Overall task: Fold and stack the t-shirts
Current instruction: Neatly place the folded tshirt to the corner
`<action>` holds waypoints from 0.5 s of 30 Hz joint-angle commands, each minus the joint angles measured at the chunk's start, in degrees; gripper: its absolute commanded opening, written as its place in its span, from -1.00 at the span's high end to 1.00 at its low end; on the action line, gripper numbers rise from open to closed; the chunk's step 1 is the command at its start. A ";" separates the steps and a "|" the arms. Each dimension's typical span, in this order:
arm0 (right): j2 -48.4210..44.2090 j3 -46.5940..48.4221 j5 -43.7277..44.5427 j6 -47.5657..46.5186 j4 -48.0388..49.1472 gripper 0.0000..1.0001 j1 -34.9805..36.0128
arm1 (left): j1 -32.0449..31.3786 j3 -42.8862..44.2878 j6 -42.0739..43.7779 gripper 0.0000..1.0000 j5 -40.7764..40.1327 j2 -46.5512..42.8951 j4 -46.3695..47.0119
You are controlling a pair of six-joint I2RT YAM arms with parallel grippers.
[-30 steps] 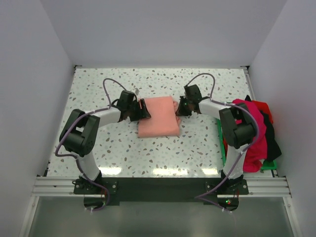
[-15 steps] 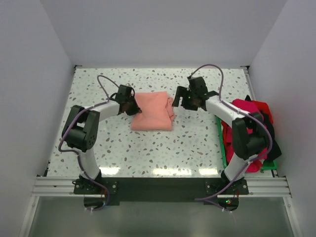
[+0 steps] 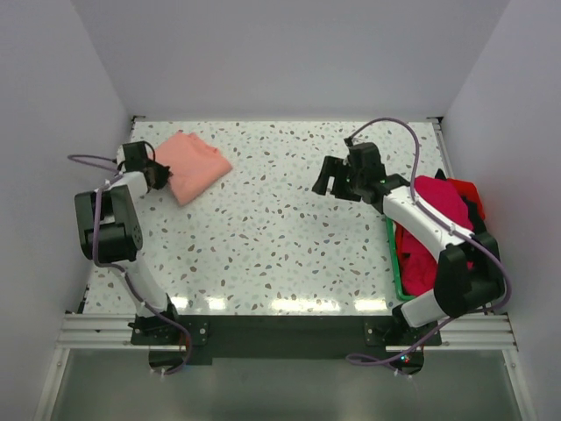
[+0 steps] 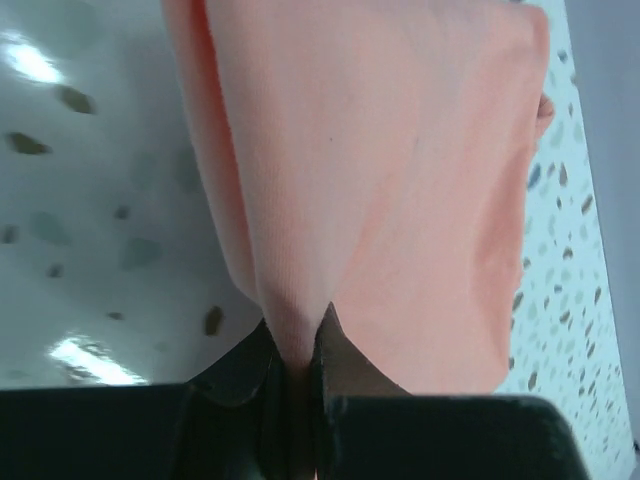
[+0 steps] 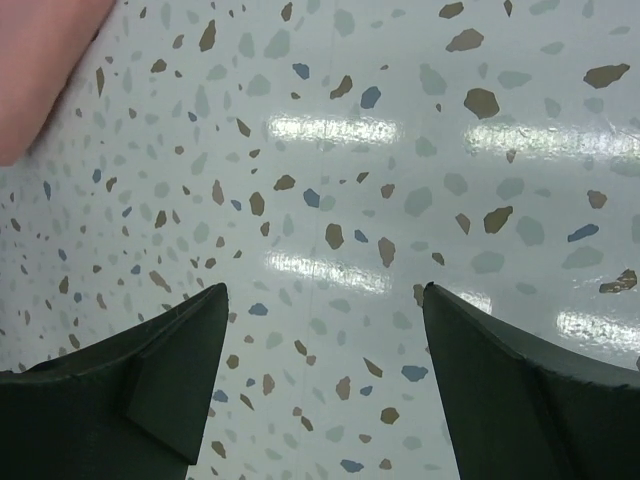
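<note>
Lying diagonally — folded salmon-pink t-shirt (image 3: 197,160).

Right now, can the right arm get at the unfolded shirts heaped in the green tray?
Probably yes. The right gripper hangs open and empty over bare table beside the green tray, and nothing stands between it and the shirt heap; the arm would only need to fold back toward itself.

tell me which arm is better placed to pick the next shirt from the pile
Probably right: the right gripper is open, empty and near the shirt pile in the green tray; the left gripper is shut on the salmon-pink shirt at the far left.
</note>
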 commanded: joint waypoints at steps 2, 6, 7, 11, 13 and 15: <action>-3.38 -1.21 -1.71 -1.54 0.75 -0.64 0.81 | 2.75 -6.23 -10.73 1.00 -4.13 -3.70 9.05; -4.08 -2.35 -1.97 -1.98 0.83 -0.64 0.90 | 2.57 -11.77 -16.88 0.82 -3.98 -3.79 18.34; -4.09 -2.53 -2.24 -2.24 0.84 -0.64 0.90 | 2.49 -12.56 -17.07 0.71 -3.02 -2.74 20.46; -3.91 -2.62 -2.85 -2.42 1.01 -0.64 1.07 | 1.87 -11.78 -14.71 0.07 -1.94 -2.55 21.10; -3.74 -2.62 -3.29 -2.51 1.19 -0.64 1.16 | 1.70 -11.95 -11.73 -0.13 -2.48 -5.17 18.38; -3.65 -2.18 -3.73 -2.51 1.10 -0.64 1.33 | 1.61 -11.87 -9.18 -0.27 -6.95 -8.25 13.57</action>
